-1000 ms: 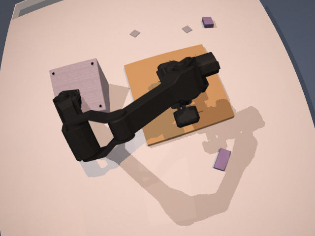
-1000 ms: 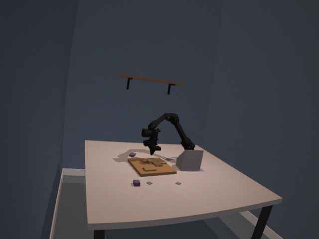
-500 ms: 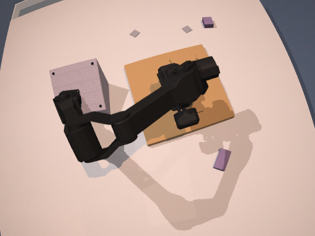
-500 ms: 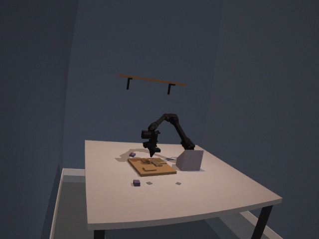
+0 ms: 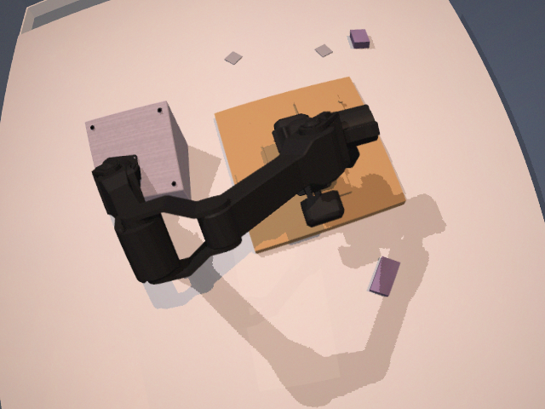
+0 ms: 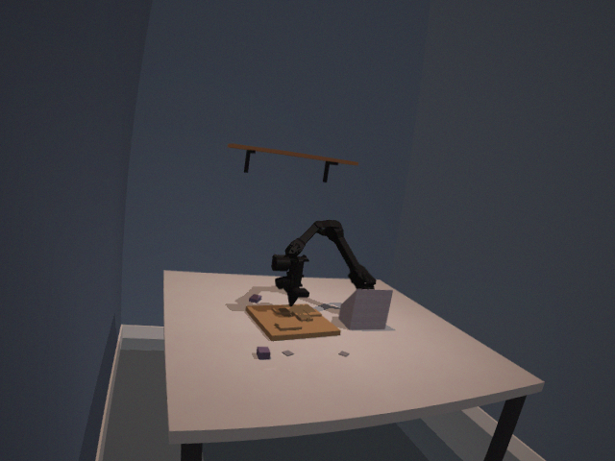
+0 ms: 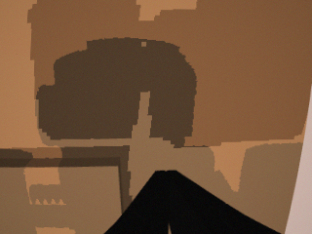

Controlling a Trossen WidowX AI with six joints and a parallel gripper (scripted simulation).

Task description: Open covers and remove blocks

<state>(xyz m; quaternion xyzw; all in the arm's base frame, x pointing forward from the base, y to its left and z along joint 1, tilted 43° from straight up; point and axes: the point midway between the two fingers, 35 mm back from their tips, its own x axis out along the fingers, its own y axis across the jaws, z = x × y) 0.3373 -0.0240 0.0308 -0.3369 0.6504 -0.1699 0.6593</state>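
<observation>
The orange puzzle board (image 5: pixel 246 116) (image 6: pixel 317 328) (image 7: pixel 253 73) lies flat on the table, partly hidden under the arm in the top view. My gripper (image 6: pixel 291 303) (image 7: pixel 166 181) is shut and empty, pointing down just above the board. A flat rectangular panel (image 7: pixel 88 190) with a dark edge shows left of the fingertips in the wrist view; whether it is a cover or a recess I cannot tell. One purple block (image 5: pixel 359 37) (image 6: pixel 262 352) rests on the table clear of the board. Another purple block (image 5: pixel 385 276) (image 6: pixel 255 298) lies off the board's opposite side. The covers' positions are unclear.
A tall pale box (image 5: pixel 132 141) (image 6: pixel 370 309) stands beside the board, near the arm's base. Two small flat grey tiles lie on the table, one (image 5: pixel 323 49) (image 6: pixel 287 352) near a purple block, the other (image 5: pixel 232 57) (image 6: pixel 343 353) farther along. A shelf (image 6: pixel 293 153) hangs on the wall.
</observation>
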